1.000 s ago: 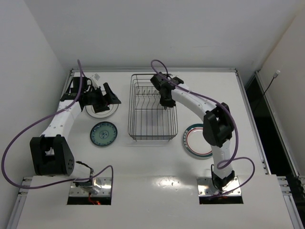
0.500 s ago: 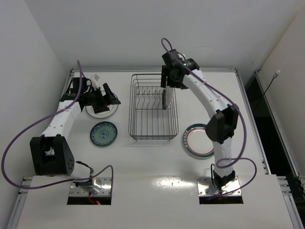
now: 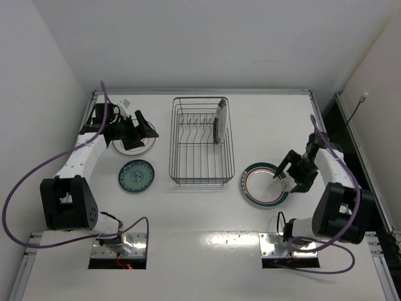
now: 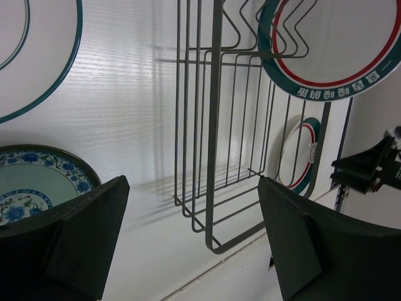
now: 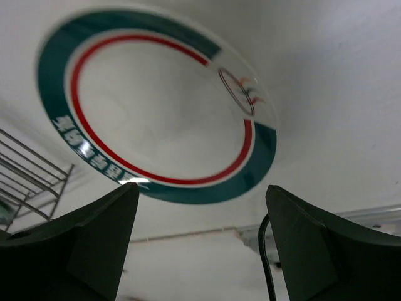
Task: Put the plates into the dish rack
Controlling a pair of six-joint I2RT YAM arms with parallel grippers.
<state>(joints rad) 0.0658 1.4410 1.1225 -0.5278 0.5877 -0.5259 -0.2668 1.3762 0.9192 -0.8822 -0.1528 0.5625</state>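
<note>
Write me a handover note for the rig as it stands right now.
Left gripper: jaws open, empty, over the pale plate at far left.
Right gripper: jaws open, empty, at the right edge of the flat ringed plate beside the dish rack.
Done: one upright ringed plate stands in the rack's far right corner.
Left: three plates lie on the table, including the small teal plate left of the rack.
</note>
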